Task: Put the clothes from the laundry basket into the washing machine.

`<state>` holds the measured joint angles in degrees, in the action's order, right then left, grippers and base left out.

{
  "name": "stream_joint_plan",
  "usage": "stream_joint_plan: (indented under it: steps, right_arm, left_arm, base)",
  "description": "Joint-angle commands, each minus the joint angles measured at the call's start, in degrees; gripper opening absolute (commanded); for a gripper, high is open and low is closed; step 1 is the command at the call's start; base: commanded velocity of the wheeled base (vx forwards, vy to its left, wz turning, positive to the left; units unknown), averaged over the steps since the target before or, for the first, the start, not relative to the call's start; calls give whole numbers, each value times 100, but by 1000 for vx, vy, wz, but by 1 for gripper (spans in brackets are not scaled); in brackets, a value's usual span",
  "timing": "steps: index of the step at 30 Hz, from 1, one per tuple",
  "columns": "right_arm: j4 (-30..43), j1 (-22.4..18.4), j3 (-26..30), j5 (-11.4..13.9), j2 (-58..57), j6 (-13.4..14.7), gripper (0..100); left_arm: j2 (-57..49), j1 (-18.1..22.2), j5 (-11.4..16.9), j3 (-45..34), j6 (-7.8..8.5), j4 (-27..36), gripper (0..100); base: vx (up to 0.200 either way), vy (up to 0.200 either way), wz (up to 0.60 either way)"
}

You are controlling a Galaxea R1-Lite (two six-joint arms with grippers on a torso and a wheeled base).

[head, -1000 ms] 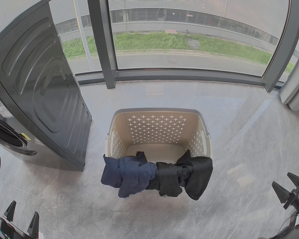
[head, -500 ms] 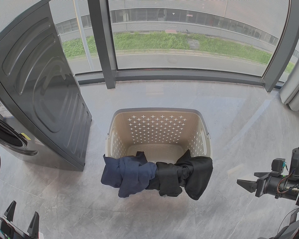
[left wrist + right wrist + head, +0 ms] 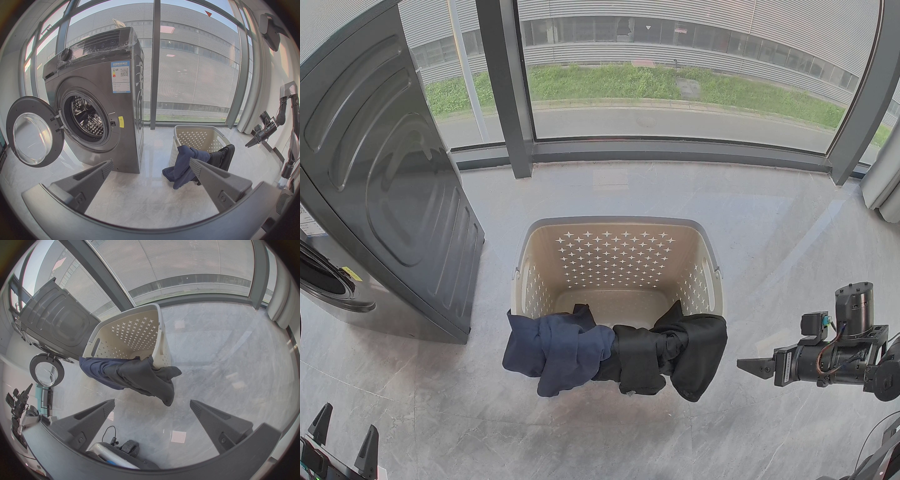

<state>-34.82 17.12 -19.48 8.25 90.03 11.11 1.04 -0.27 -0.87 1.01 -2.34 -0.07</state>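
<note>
A beige laundry basket stands on the floor in the middle of the head view. Over its near rim hang a navy garment and a black garment, side by side. My right gripper hovers to the right of the black garment, pointing at it across a gap; in the right wrist view the right gripper is open and empty, with the black garment ahead. My left gripper is open, low at the near left. The washing machine has its round door swung open.
The washing machine stands left of the basket, its front facing my left side. Large windows close off the far side. A curtain hangs at the far right. Bare stone floor surrounds the basket.
My right arm has come down and swung left toward the black garment. The left gripper, the basket and the clothes have stayed put.
</note>
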Motion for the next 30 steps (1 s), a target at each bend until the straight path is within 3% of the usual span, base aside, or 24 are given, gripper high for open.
stream_joint_plan:
  steps: [1, 3, 7, 9, 24, 30]
  right_arm:
    - [-148, 125, -161, 1, 437, -3, 100]
    - [-289, 196, -223, -43, 604, -3, 100]
    - [-614, 538, -346, -421, 1096, 67, 100]
    - [-737, 609, -407, -491, 1254, 137, 100]
    - [-1097, 697, -1040, -579, 2335, 252, 100]
    - [-1616, 697, -1190, -676, 2739, 304, 100]
  left_arm:
    - [-60, 0, -1, -92, -3, -1, 100]
    - [-60, 0, -1, -92, -3, -1, 100]
    - [-60, 0, -1, -92, -3, -1, 100]
    - [-60, 0, -1, -92, -3, -1, 100]
    - [-60, 0, -1, -92, -3, -1, 100]
    - [-60, 0, -1, -92, -3, -1, 100]
  base:
    - [0, 0, 0]
    - [0, 0, 0]
    - [0, 0, 0]
    - [0, 0, 0]
    - [0, 0, 0]
    - [0, 0, 0]
